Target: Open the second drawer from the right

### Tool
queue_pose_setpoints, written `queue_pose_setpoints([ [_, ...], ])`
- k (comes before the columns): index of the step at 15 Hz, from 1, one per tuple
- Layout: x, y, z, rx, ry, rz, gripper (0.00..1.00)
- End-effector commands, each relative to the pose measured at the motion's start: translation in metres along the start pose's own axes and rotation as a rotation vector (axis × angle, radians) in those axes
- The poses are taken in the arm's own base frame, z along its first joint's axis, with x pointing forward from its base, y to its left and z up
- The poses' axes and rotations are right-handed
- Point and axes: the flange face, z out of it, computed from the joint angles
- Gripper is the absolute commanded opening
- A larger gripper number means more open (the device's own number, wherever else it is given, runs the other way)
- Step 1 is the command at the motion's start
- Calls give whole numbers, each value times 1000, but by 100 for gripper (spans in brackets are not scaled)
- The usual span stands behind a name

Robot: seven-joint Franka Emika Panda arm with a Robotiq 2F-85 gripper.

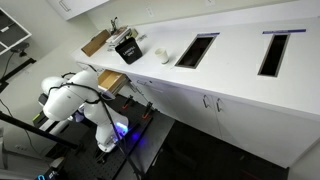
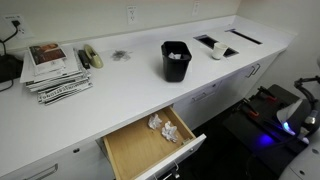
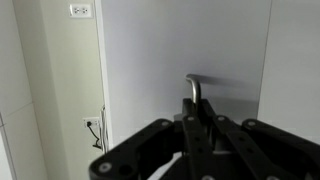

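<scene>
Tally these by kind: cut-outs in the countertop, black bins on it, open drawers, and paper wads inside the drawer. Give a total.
Cut-outs in the countertop: 2
Black bin: 1
Open drawer: 1
Crumpled paper wads: 2
Total: 6

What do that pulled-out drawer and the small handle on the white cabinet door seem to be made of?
The open shallow drawer has a tan inside, probably wood or wood-look board, with a matte finish. Its flat white front looks painted or laminated. The small bent handle looks like metal: it is grey with a dull sheen.
</scene>
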Motion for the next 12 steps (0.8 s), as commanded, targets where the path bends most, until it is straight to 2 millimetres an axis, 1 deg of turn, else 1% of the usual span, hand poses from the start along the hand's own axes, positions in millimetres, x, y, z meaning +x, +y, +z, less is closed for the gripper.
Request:
queue_pose_setpoints([
  [1,7,12,-33,9,-1,15,2],
  [3,6,13,-43,18,-7,11,2],
  [4,6,15,-44,26,-16,12,2],
  [5,9,16,-45,40,-19,10,35],
  [6,11,18,-47,49,-23,9,36],
  [7,15,21,-49,63,-16,12,41],
  [9,27,33,-53,112,-29,22,56],
  [12,47,51,-63,210,-20,-7,81],
])
